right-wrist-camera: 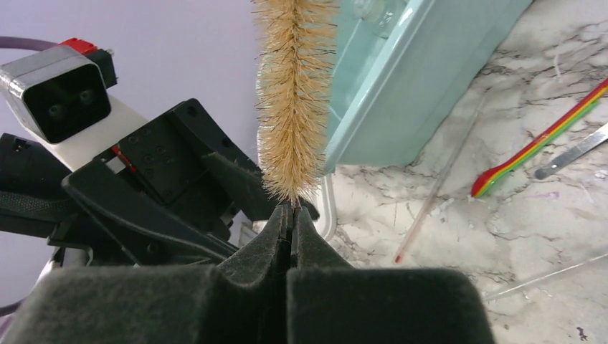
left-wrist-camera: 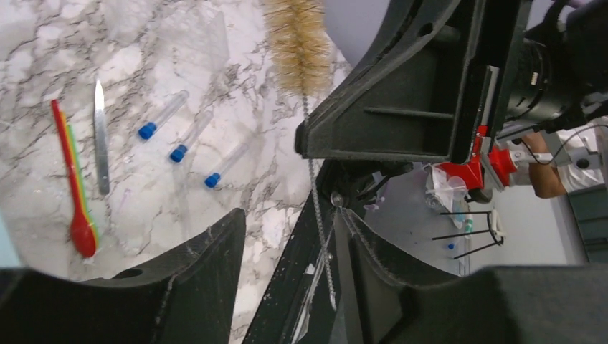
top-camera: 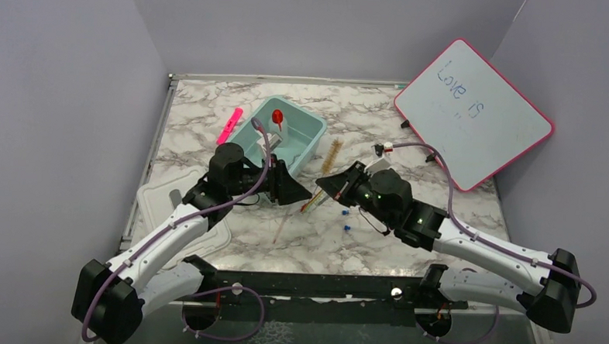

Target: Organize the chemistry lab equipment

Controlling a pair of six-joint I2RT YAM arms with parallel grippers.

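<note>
My right gripper (right-wrist-camera: pixel 290 215) is shut on the wire stem of the tan-bristled brush (right-wrist-camera: pixel 294 100), just below the bristles, and holds it above the table; it also shows in the top view (top-camera: pixel 324 188). My left gripper (left-wrist-camera: pixel 287 215) is open right next to it, and the brush's twisted wire (left-wrist-camera: pixel 319 215) runs between its fingers, close to the right one. The brush bristles (top-camera: pixel 332 156) point toward the back of the table, past the right side of the teal bin (top-camera: pixel 306 141), which holds the red-bulbed dropper (top-camera: pixel 277 116). Three blue-capped tubes (left-wrist-camera: pixel 179 152), a red and green spoon (left-wrist-camera: pixel 75 179) and a metal spatula (left-wrist-camera: pixel 100 136) lie on the marble.
A pink marker (top-camera: pixel 229 125) lies left of the bin. The pink-framed whiteboard (top-camera: pixel 475 110) leans at the back right. A white lid (top-camera: pixel 157 200) lies under my left arm. A thin rod with a red tip (right-wrist-camera: pixel 437 183) lies beside the bin.
</note>
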